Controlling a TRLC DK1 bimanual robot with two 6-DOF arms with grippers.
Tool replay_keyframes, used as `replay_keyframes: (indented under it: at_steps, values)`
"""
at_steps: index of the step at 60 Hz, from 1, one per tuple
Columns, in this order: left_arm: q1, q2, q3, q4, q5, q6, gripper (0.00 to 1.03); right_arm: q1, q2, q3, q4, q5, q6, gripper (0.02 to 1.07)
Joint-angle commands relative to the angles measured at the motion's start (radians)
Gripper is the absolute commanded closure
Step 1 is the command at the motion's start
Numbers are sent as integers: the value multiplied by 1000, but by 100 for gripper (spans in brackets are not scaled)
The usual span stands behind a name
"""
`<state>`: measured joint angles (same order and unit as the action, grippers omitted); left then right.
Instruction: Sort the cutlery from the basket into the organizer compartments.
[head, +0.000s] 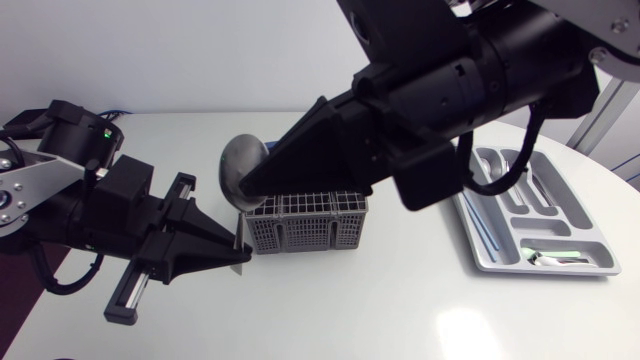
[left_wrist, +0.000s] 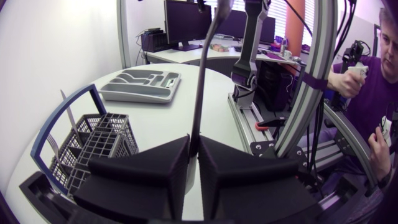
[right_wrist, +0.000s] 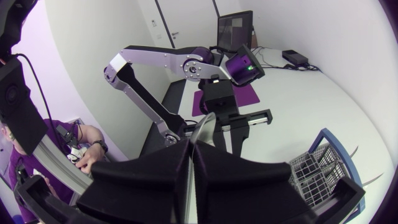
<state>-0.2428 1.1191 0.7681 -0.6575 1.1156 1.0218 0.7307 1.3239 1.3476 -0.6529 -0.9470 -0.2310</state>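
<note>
Place: we are working in a robot lab.
Evidence: our left arm (head: 60, 170) and right arm (head: 490, 70) are hanging over the table (head: 350, 310).

The matt black left hand (head: 240, 258) and right hand (head: 248, 188) pinch a satin-sheened metal spoon (head: 240, 162), beside a grey plastic mesh basket (head: 300, 228), a smooth grey plastic organizer (head: 497, 240) and a glossy white worktop (head: 380, 310).

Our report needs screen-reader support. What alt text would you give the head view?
The right arm's fingers grip a silver spoon by its bowl, above the left end of a grey wire basket, while the left arm's fingers hold its handle beside the basket. A grey organizer lies on the white table at the right.
</note>
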Motion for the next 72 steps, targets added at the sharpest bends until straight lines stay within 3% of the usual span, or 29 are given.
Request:
replay_keyframes:
  at_steps: [1,5,16,24,35,40,62,72]
  values:
    - [-10,-7,17,-51,9,31,100,-19,-15,10,13,4,2,101]
    - [-13,-7,17,-56,9,32,100,-28,-18,4,16,-1,2,95]
    - [-7,-8,33,-68,12,34,100,-40,-60,-25,25,1,-16,51]
    - [-3,-8,39,-73,38,34,100,-50,-104,-71,52,17,-37,36]
    - [0,-2,63,-94,93,34,100,-59,-160,-154,79,63,-77,34]
    - [-3,7,82,-111,115,34,100,-42,-183,-200,98,131,-97,34]
    - [-55,48,149,-149,133,17,100,52,-166,-283,228,274,-71,35]
    - [-55,48,148,-148,133,18,100,73,-134,-291,283,310,-59,49]
